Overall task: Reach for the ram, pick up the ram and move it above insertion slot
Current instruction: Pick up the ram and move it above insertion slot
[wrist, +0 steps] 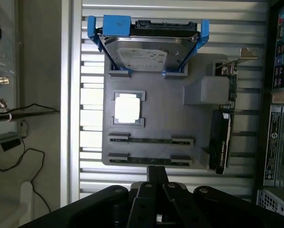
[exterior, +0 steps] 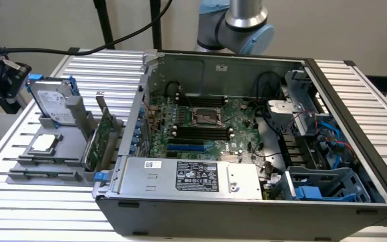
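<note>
Table (exterior: 18, 201): slatted metal; it carries the fixture on the exterior view's left and the case on its right.
Fixture (wrist: 180, 128): grey tray just beside the case. It holds a hard drive (wrist: 149, 50), a CPU (wrist: 127, 108), two thin sticks on edge and a card (wrist: 222, 137).
Ram (wrist: 150, 159): thin green stick seated on edge in the fixture row nearest the gripper. A second stick (wrist: 150, 141) lies parallel in the next row. Both sit fully in their holders, and neither is lifted.
Gripper (wrist: 156, 172): hangs well above the fixture, facing straight down. Its fingertips appear pressed together and pinch nothing. It is apart from the ram and not touching it.
Case (exterior: 247, 65): open on top, with the motherboard (exterior: 241, 113) exposed.
Slots (exterior: 200, 132): black rows beside the socket (exterior: 203, 115) on the motherboard. They look vacant, and nothing is held above them.
Arm (exterior: 244, 22): a joint shows behind the case's rear wall.
Done: judged to be only the early part of the reach, with the gripper roughly over the ram's end of the fixture.
Left: judged to be nearly the whole task, since the ram is not yet touched, gripped, raised or carried over the slots.
</note>
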